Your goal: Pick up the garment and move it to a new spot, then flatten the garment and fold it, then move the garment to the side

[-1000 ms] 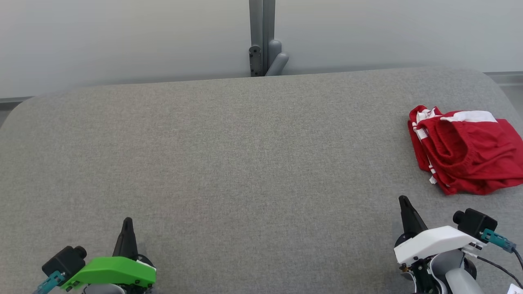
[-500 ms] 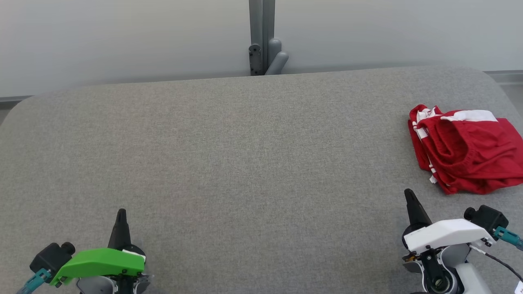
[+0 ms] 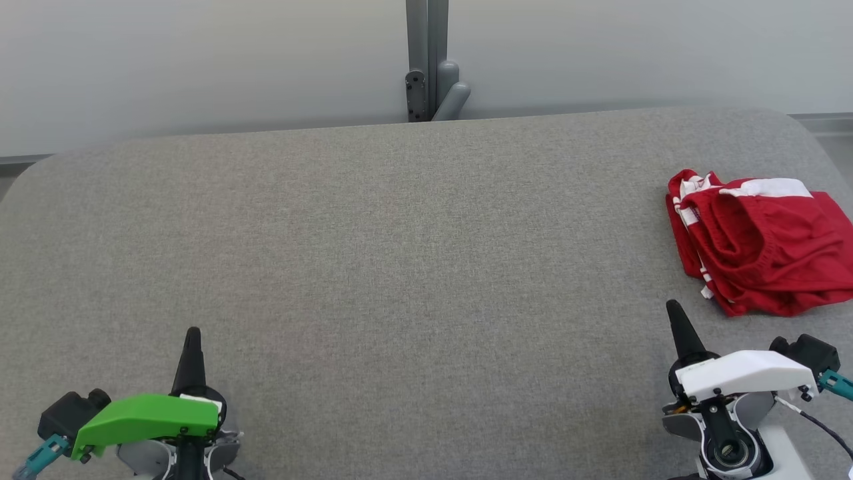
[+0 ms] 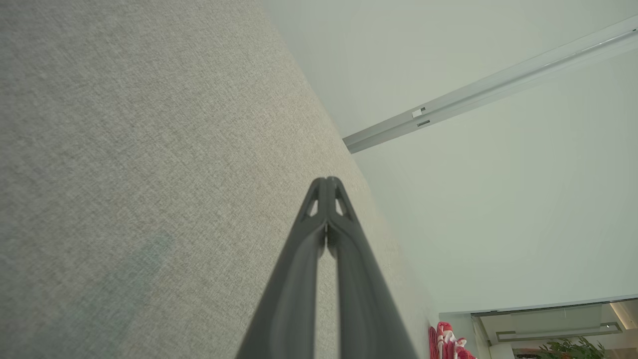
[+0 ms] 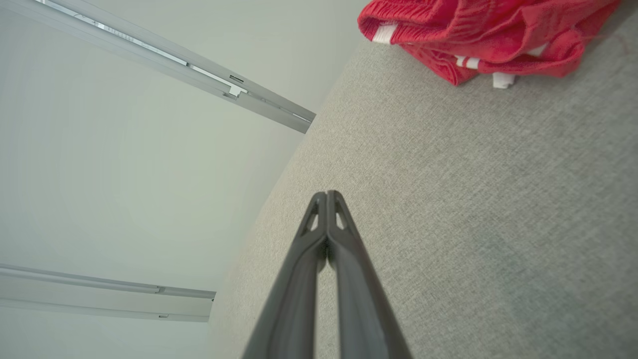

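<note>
Red garment (image 3: 760, 247) lies folded at the worktop's (image 3: 400, 253) right edge.
Both pairs of jaws are closed tight and hold nothing, at the near edge; the right jaws stand near the garment, not touching it.

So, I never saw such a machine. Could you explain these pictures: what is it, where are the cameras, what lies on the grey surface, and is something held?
It is a robot with two arms. The wide picture comes from a camera on its head, looking down at a grey fabric surface. At lower left is the left gripper, under a green cover; at lower right the right gripper, under a white cover. The other two pictures come from wrist cameras, looking along the dark fingers. Both pairs of jaws are shut and hold nothing. On the surface lies a folded red garment with white stripes, near the right edge, apart from the right gripper.
</note>
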You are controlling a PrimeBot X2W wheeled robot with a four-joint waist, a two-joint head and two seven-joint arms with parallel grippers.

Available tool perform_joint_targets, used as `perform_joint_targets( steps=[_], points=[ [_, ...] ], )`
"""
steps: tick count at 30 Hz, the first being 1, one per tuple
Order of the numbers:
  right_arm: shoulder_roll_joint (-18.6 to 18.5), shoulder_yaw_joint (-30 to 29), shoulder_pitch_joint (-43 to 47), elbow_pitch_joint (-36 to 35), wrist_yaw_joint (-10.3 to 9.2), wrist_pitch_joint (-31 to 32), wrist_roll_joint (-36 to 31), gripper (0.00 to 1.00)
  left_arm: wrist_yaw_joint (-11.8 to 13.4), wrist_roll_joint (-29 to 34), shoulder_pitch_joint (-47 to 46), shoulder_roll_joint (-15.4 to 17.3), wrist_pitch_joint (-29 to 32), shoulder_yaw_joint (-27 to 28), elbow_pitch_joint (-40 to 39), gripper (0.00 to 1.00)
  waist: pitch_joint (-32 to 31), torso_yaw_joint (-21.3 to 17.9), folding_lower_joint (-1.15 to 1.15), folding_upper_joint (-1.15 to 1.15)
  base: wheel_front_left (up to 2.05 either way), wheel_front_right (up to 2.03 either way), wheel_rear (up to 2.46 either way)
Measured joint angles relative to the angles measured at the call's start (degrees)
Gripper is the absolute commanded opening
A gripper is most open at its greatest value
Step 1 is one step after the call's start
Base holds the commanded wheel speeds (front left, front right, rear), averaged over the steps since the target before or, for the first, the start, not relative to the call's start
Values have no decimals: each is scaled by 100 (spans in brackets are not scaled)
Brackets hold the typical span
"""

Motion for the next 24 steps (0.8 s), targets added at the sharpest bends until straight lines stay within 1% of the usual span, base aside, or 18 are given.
perform_joint_targets(
  steps=[24],
  points=[
    [-13, -207, -104, -126, -4, 352, 1346, 0, 44, -1185, -142, 5, 323, 155, -280, 0, 34, -2, 0, 0, 0, 0, 0]
  ],
)
